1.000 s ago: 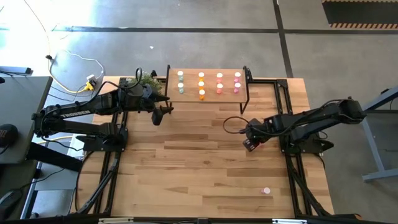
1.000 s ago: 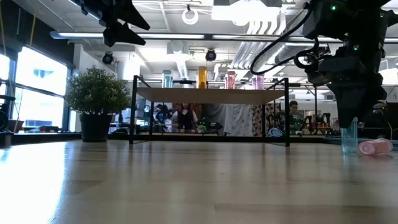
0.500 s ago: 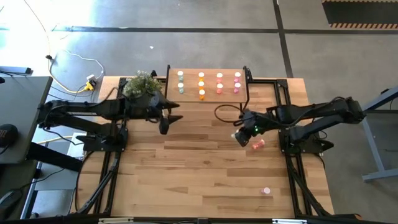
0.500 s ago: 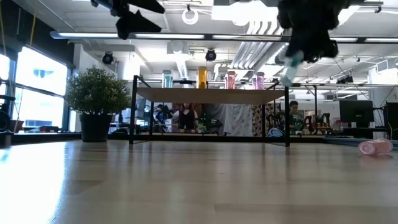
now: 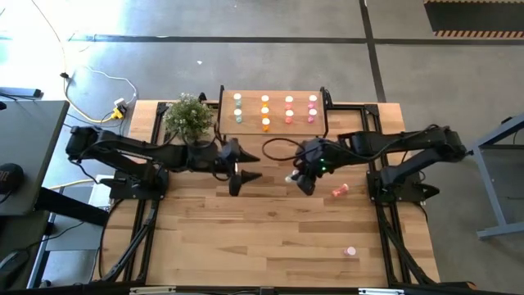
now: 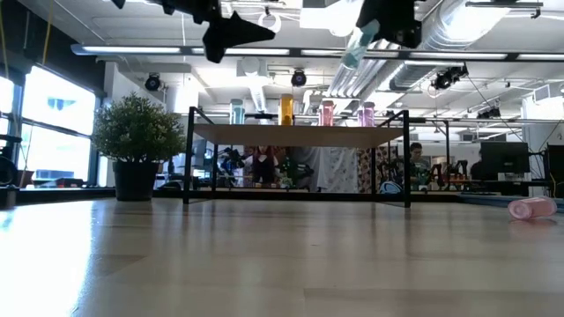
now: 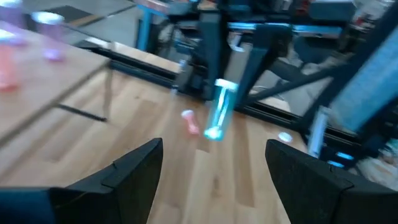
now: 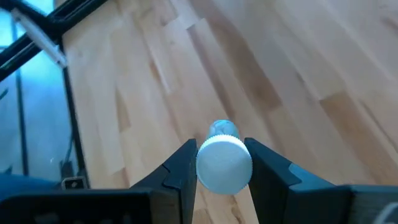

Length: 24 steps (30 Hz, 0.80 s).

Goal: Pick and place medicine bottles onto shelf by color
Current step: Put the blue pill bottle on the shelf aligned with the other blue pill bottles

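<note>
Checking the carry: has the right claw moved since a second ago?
Yes. In the overhead view the right claw, shut on a pale green bottle, has moved left across the table, away from the pink bottle lying there, toward the left claw.

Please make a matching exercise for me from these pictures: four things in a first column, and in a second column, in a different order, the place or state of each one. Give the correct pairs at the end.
Things:
1. left gripper
2. pale green bottle
3. pink bottle
4. potted plant

Places or states:
A. lying on its side on the table, near the right arm's base
B. standing on the table beside the shelf, on the left arm's side
C. open and empty, raised above the table
D. held in the air between the fingers of the right gripper

Pairs: 1-C, 2-D, 3-A, 4-B
</note>
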Tool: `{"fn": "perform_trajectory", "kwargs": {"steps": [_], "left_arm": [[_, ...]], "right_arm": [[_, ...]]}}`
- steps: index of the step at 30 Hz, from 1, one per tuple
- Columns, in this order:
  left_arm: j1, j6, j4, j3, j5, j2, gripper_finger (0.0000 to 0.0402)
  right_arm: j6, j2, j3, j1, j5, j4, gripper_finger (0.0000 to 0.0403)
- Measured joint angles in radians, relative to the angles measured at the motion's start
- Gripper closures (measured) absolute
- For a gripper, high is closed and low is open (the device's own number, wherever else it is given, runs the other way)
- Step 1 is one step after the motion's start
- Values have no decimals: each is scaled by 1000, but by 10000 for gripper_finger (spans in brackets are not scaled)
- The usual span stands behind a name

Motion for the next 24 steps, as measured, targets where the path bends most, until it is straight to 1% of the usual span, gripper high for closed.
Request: {"fn": "perform_trajectory", "kwargs": {"steps": [5,12,19,24], "left_arm": [[-31,0,58,0,10,62,126],[-34,-29,137,0,30,126,126],[-34,-30,133,0,74,130,126],[-34,-39,128,0,83,130,126]], "right_arm": [[-64,83,78,-18,-82,-3,300],[-150,180,166,-41,-168,-3,300],[-223,247,247,-63,-215,2,300],[-232,265,303,-64,-216,6,300]]}}
